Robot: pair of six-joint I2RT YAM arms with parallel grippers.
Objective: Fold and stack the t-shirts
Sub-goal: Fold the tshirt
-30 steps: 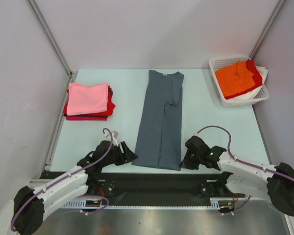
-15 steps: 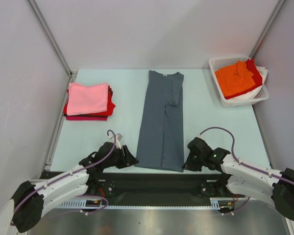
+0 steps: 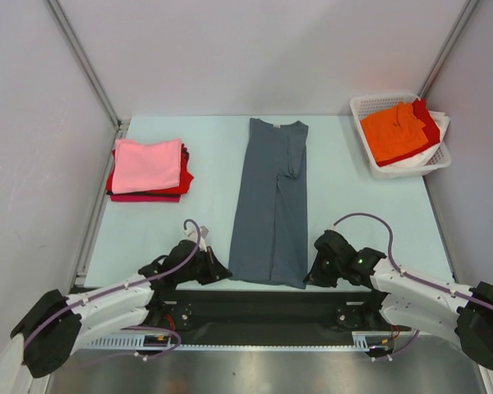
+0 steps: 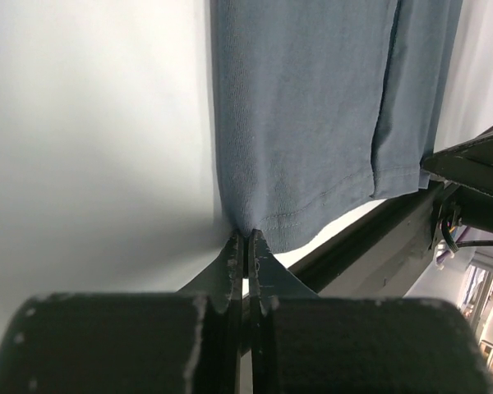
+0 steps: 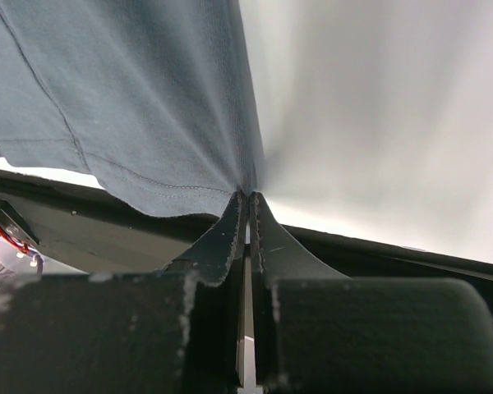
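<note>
Centrally, on pale table point(image 3: 345, 205), long slate-grey t-shirt point(image 3: 271, 201), folded narrow, hem at near edge. At near-left hem corner, left gripper point(image 3: 222, 271), pressed together on cloth. At near-right corner, right gripper point(image 3: 310, 277), pinching likewise.

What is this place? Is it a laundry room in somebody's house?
Probably not a house: more likely a robot lab or test booth. Plain grey walls box in a pale table, a left arm and a right arm sit at its near edge, and a grey-blue t-shirt lies flat for folding.
</note>
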